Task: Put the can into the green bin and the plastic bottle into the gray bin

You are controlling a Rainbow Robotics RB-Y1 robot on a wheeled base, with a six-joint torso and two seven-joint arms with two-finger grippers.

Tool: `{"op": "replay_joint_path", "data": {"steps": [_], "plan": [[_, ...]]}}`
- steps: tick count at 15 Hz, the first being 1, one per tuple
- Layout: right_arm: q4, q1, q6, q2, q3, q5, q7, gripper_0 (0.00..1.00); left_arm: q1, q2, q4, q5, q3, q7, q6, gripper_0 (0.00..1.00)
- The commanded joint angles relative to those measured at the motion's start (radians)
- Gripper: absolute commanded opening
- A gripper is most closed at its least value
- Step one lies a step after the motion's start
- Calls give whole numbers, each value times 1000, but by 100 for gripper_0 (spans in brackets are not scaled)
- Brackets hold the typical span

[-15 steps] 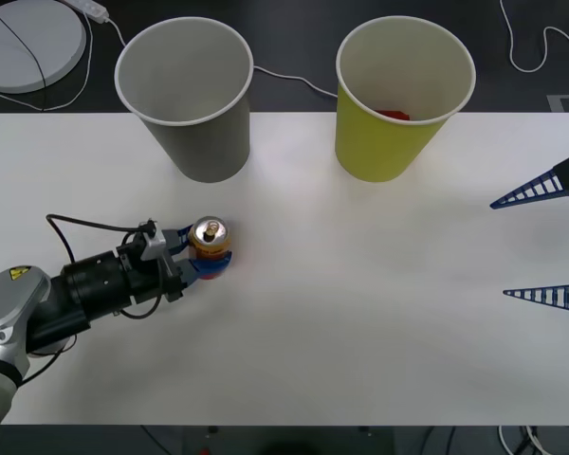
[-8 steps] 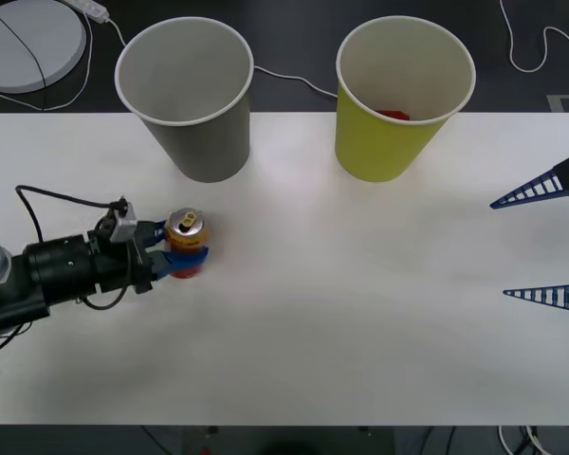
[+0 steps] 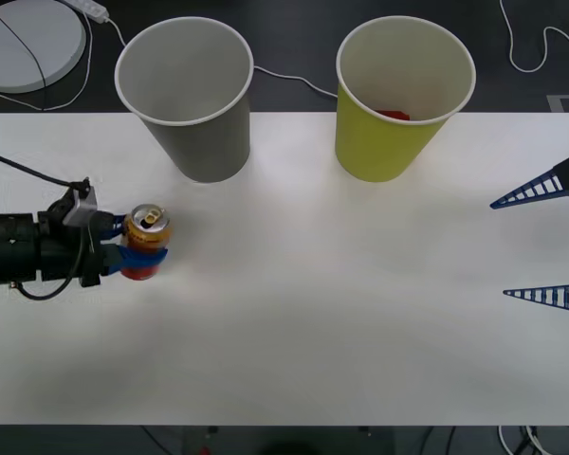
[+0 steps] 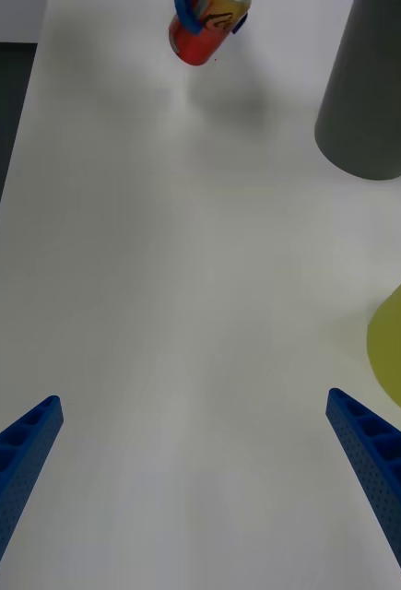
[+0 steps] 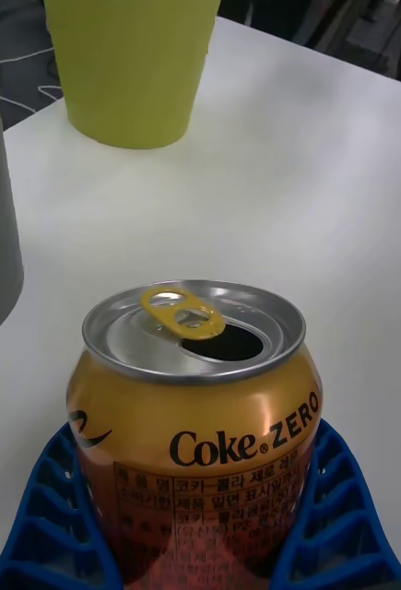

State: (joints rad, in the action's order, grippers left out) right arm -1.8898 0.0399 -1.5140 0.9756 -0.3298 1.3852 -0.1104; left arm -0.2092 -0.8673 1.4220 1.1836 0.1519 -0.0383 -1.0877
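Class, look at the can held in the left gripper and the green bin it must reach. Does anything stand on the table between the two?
Nothing visible does. The left gripper grips the can at the table's left side; the green bin stands far right of it, across bare white table. The gray bin stands behind that line, not on it.

Left pincer (image 3: 140,250) has carried the can (image 3: 147,242) farther left

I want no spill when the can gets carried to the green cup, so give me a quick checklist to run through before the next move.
1. Left tool shut on the can: ok.
2. Can upright: ok.
3. Can opened, liquid inside: cannot tell.
4. Green cup upright, mouth open: ok, something red lies inside.
5. Gray cup stands near the path: not ok, steer around it.
6. Right tool open, off to the side: ok.
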Motion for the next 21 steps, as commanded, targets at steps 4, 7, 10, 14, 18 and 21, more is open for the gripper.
{"op": "replay_joint_path", "data": {"steps": [4, 7, 10, 14, 18, 21], "plan": [[0, 0, 0, 0, 0, 0, 0, 100, 28, -190, 123, -1, 0, -43, -18, 0], [0, 0, 0, 0, 0, 0, 0, 100, 27, -291, 176, -10, 0, -72, -34, 0], [0, 0, 0, 0, 0, 0, 0, 100, 27, -380, 206, -58, -8, -104, -60, 0], [0, 0, 0, 0, 0, 0, 0, 100, 19, -417, 253, -18, -104, -275, -138, 0], [0, 0, 0, 0, 0, 0, 0, 100, -58, -430, 302, 123, -147, -465, -196, 0], [0, 0, 0, 0, 0, 0, 0, 100, -154, -460, 322, 169, -147, -568, -270, 0]]}}
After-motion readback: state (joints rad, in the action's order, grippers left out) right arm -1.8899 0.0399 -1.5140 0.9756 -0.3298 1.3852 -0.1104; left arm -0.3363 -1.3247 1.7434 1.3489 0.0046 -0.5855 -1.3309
